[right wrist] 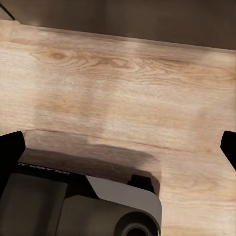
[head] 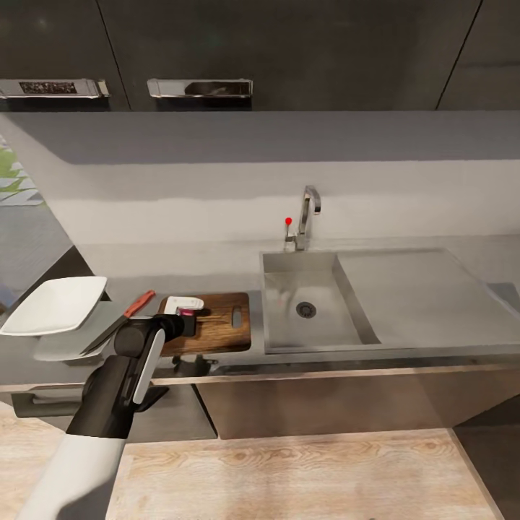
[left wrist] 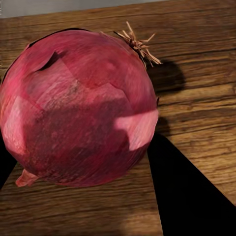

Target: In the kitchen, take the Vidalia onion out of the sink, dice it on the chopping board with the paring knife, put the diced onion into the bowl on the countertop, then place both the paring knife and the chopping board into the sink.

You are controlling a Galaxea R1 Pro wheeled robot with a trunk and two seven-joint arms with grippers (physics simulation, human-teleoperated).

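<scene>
The pinkish-red Vidalia onion (left wrist: 78, 108) sits between the dark fingers (left wrist: 189, 196) of my left gripper (left wrist: 93, 177), just over the dark brown chopping board (left wrist: 196, 83). In the head view, that left gripper (head: 186, 315) hangs over the chopping board's (head: 227, 325) left half, with a bit of the onion (head: 189, 311) showing red. Left of the board, the paring knife (head: 119, 322) lies on the countertop (head: 180, 260), red handle pointing away from me. The white bowl (head: 54, 305) rests at the far left. The sink (head: 285, 318) basin holds nothing. My right gripper (right wrist: 118, 152) is open over the wooden floor.
The chrome tap (head: 308, 215) and its red-tipped knob (head: 288, 221) stand behind the basin, and the flat drainboard (head: 426, 296) stretches to its right. Dark wall cabinets (head: 217, 43) hang above. The robot's base (right wrist: 73, 201) lies below the right gripper.
</scene>
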